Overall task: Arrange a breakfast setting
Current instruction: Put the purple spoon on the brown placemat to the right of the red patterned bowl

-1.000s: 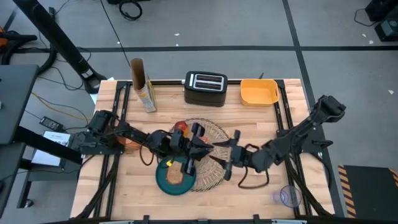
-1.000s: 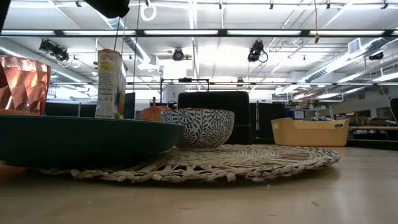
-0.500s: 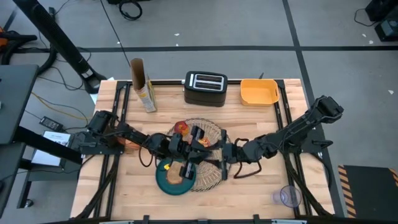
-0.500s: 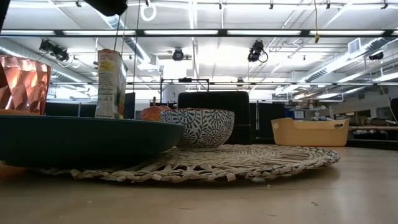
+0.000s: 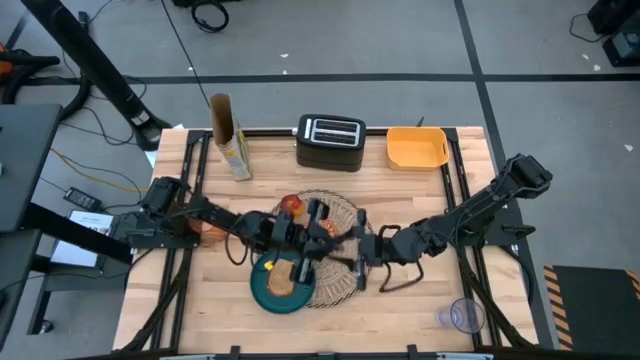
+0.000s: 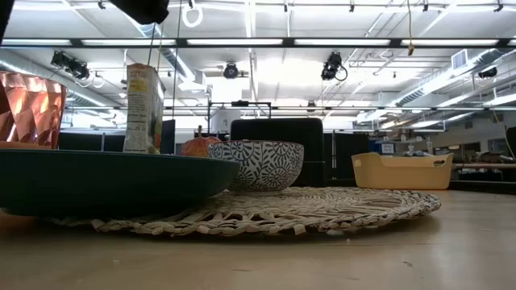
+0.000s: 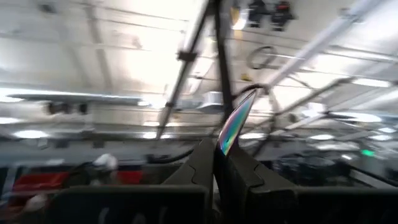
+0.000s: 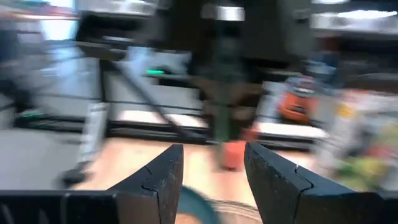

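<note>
"The breakfast setting: which part is the robot holding?"

"The left end effector (image 7: 219, 155) is pinching a thin, shiny strip. I think it is the spoon (image 7: 235, 121). It points up at the ceiling lights, so it is lifted off the worktop (image 5: 200, 290), maybe so it can be carried without bumping anything."

"And the other one?"

"The right end effector (image 8: 213, 149) has its fingers spread, and nothing is between them. It is high over the middle of the placemat (image 5: 340, 285), facing the left arm. I guess it is open so it can take something next."

"What is close to them?"

"The teal plate (image 5: 262, 296) has the toast (image 5: 281, 283) on it. The plate lies half on the near left edge of the placemat. I think that leaves room on the placemat for the other things."

"Where is the bowl?"

"The low view shows the bowl (image 6: 256, 165) standing on the placemat behind the plate, with the apple (image 5: 291, 205) just past it."

"And the cup?"

"The orange cup (image 5: 210, 230) is off the placemat, on the bare worktop by the left arm. I think it has not been put in its place yet."

"What is at the back?"

"The toaster (image 5: 330, 142) and the yellow bin (image 5: 416, 147) are at the far edge. They are well apart from the setting."
</note>
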Motion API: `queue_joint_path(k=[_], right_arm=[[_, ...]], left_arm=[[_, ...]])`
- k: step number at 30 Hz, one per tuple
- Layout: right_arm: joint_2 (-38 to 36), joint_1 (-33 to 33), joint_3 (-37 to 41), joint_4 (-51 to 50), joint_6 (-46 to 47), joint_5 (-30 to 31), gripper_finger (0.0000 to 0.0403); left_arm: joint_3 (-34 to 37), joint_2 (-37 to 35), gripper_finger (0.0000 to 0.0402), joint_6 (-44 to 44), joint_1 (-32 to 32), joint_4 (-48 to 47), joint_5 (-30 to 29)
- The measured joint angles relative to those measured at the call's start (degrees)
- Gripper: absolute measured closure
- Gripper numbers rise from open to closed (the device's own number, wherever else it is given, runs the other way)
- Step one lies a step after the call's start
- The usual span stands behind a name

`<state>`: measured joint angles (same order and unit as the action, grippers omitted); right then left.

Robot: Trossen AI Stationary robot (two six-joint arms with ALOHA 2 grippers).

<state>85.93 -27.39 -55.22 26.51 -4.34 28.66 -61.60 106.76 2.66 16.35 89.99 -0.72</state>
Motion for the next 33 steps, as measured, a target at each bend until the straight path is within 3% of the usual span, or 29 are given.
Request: queue_joint_path(k=[3,6,11,19,26,33], right_arm=[[0.0,1.6,0.0,0.0,0.3,-4.2,0.0226],[0.0,4.0,0.0,0.0,0.7,-5.7,0.0226],[0.0,7.4,0.0,0.0,-0.7,-13.8,0.0229],[0.0,8.9,0.0,-0.2,-2.0,-15.1,0.0280],[0.0,8.9,0.0,-1.9,0.1,-15.0,0.0385],[0.0,7.6,0.0,-2.0,6.9,-11.7,0.0392]], left_arm=[[0.0,0.0,0.0383,0.7,-0.2,0.0,3.9],[0.0,0.0,0.0383,0.7,-0.5,0.0,3.9],[0.0,0.0,0.0383,4.0,-0.5,0.0,5.5],[0.0,0.0,0.0383,7.5,-0.6,0.0,4.5],[0.0,0.0,0.0382,11.5,-0.7,-0.9,3.9],[-0.1,0.0,0.0376,8.4,-1.2,-0.5,2.6]])
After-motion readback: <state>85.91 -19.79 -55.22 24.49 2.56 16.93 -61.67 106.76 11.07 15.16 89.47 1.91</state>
